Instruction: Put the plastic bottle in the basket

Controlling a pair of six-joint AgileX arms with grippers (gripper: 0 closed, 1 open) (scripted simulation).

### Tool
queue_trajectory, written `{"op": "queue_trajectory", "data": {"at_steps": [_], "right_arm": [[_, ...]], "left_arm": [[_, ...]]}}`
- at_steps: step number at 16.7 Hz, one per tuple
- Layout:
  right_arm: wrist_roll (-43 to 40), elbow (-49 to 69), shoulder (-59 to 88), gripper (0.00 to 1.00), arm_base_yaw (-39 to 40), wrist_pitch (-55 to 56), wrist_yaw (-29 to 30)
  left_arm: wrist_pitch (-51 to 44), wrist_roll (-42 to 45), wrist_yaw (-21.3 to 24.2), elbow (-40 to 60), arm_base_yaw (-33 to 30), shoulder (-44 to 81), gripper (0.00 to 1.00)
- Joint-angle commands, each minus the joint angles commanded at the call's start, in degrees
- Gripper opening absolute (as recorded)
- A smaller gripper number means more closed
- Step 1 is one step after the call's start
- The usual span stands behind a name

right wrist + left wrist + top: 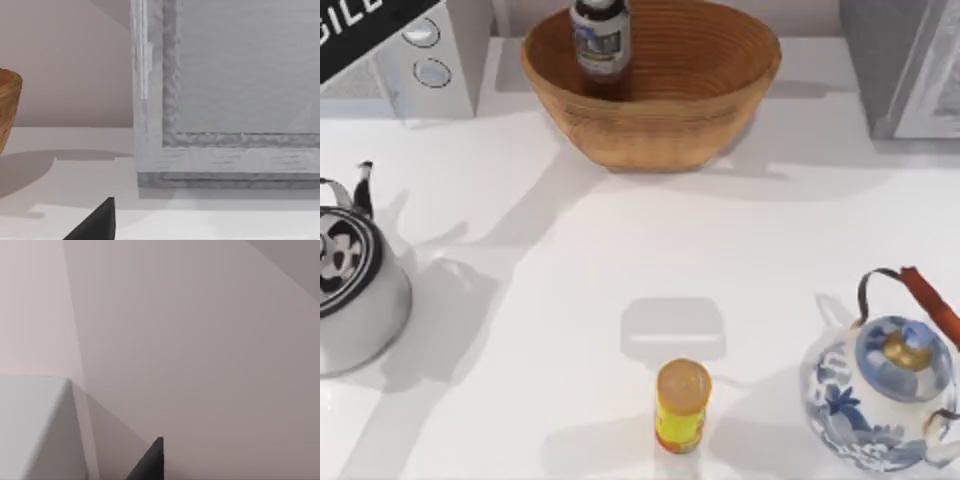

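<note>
Wicker basket [650,120] sits at the table's [570,290] far edge near the middle, and the plastic bottle [600,45] stands upright inside it, towards its left wall. I judge the placing done; what remains is to keep both arms well back so nothing tips the bottle. I cannot tell how either gripper's jaws stand. A yellow canister [681,405] stands at the near edge, with a kettle [350,280] at the left edge and a teapot [885,395] in the near-right corner.
</note>
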Motion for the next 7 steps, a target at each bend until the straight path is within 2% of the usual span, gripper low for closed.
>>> {"op": "queue_trajectory", "data": {"at_steps": [1, 2, 7], "right_arm": [[0.0, 0.0, 0.0, 1.00, 0.0, 0.0, 0.0], [0.0, 0.0, 0.0, 1.00, 0.0, 0.0, 0.0], [0.0, 0.0, 0.0, 1.00, 0.0, 0.0, 0.0]], "left_arm": [[0.0, 0.0, 0.0, 0.0, 0.0, 0.0, 0.98], [0.0, 0.0, 0.0, 0.0, 0.0, 0.0, 1.00], [0.0, 0.0, 0.0, 0.0, 0.0, 0.0, 1.00]]}}
